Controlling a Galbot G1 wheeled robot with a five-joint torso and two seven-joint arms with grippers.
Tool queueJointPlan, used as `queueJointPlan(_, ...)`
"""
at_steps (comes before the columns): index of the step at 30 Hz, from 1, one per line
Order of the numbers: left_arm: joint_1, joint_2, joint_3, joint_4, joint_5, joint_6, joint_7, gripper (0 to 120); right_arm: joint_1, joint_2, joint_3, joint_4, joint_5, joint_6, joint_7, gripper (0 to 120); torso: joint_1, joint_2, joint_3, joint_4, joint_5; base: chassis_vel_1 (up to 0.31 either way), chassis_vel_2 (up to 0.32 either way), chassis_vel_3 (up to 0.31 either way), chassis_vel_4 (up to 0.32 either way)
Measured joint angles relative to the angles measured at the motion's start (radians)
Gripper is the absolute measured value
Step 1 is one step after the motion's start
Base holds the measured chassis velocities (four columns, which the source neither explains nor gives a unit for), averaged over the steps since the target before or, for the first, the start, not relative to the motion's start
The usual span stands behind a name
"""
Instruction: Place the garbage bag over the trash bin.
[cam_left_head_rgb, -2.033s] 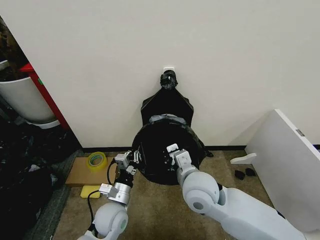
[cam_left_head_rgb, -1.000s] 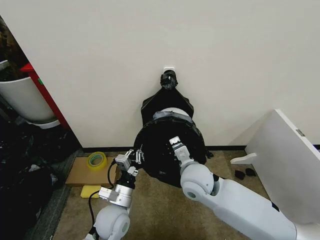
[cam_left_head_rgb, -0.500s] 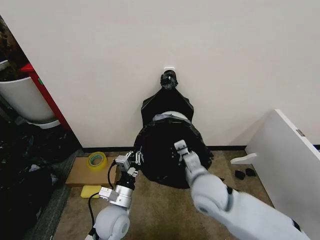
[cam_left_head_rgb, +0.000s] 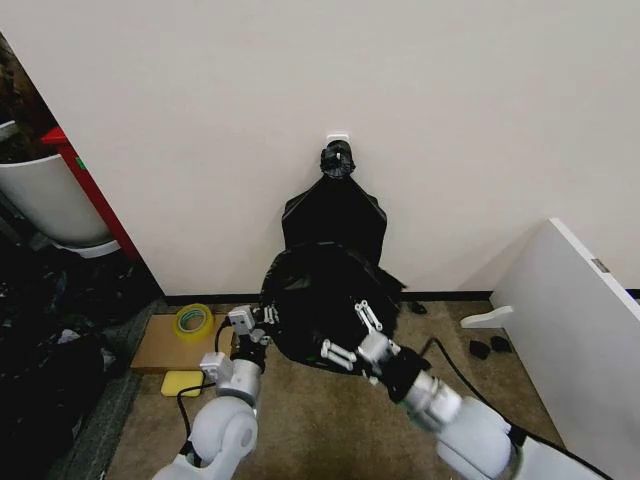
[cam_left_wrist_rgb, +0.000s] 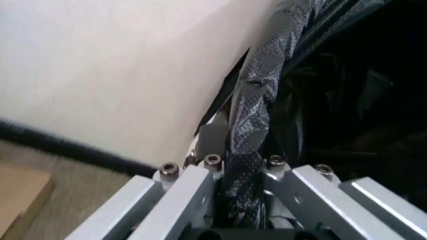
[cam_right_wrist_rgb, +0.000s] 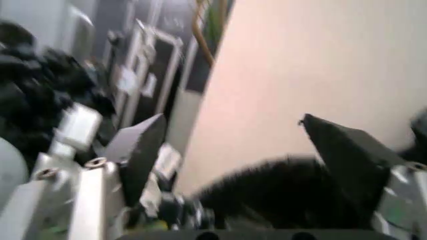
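Garbage bag (cam_left_head_rgb: 320, 300) drapes over the trash bin, which is fully hidden. Left gripper (cam_left_head_rgb: 262, 318) clamps the bag's edge; right gripper (cam_left_head_rgb: 350, 335) stands released just beside it. Seating around the rim looks unfinished.

Brown carpet floor (cam_left_head_rgb: 300, 420) against a cream wall. The bag-covered bin (cam_left_head_rgb: 325, 305) stands on it, touching the left gripper (cam_left_head_rgb: 262, 318) and just beyond the right gripper (cam_left_head_rgb: 352, 338). A flat cardboard piece (cam_left_head_rgb: 165, 345) lies outboard of the left gripper; a tape roll (cam_left_head_rgb: 193, 318) rests on it, a yellow object (cam_left_head_rgb: 180, 382) beside it. Two small black items (cam_left_head_rgb: 490, 347) lie outboard of the right gripper.
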Motion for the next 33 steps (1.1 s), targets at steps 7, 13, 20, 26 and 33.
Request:
queueJointPlan(7,0.010,0.003,-0.025,-0.047,-0.104,0.123,-0.089,0,-0.104,0.028,0.142,-0.059,-0.308,0.026,0.204,100,0.000,0.000,0.000,-0.0003,-0.0003,0.000,0.000,0.000,0.000)
queueJointPlan(13,0.010,0.005,-0.040,-0.057,-0.139,0.161,-0.129,0,-0.182,0.037,0.234,-0.143,-0.464,0.052,0.313,100,0.000,0.000,0.000,-0.0007,-0.0002,0.000,0.000,0.000,0.000)
queueJointPlan(20,0.009,0.009,-0.086,-0.097,-0.225,0.214,-0.167,0,-0.193,0.071,0.259,-0.268,-0.530,0.155,0.283,100,0.000,0.000,0.000,-0.0005,-0.0002,0.000,0.000,0.000,0.000)
queueJointPlan(26,0.027,0.014,-0.096,-0.129,-0.247,0.251,-0.188,0,-0.127,0.097,0.223,-0.343,-0.487,0.175,0.268,100,0.000,0.000,0.000,-0.0004,-0.0003,0.000,0.000,0.000,0.000)
queueJointPlan(33,0.042,0.001,-0.070,-0.159,-0.247,0.266,-0.191,0,-0.068,0.128,0.210,-0.433,-0.472,0.161,0.268,100,0.000,0.000,0.000,-0.0005,-0.0002,0.000,0.000,0.000,0.000)
